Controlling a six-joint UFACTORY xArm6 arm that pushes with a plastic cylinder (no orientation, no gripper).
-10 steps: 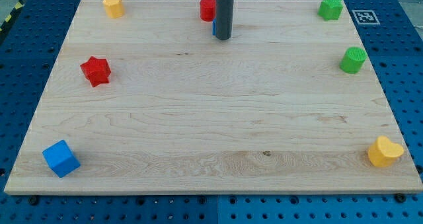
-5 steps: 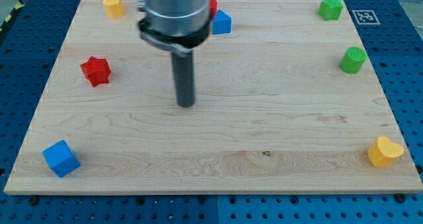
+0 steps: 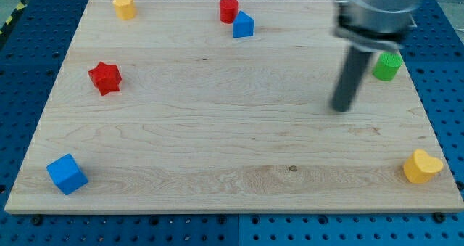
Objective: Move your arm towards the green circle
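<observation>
The green circle (image 3: 388, 66), a round ribbed cylinder, stands near the board's right edge, partly behind my arm's housing. My tip (image 3: 340, 108) sweeps just over the wood, below and to the left of the green circle, a short way apart from it. The rod leans up toward the view's top right. The green star that stood in the top right corner is hidden behind the arm.
A red cylinder (image 3: 229, 9) and a blue block (image 3: 243, 25) sit at the top centre. A yellow block (image 3: 124, 6) is top left, a red star (image 3: 106, 78) left, a blue cube (image 3: 67, 173) bottom left, a yellow block (image 3: 422, 166) bottom right.
My tip moved from the top centre down to near the board's middle, then swept right to near the green circle. No block has moved.
</observation>
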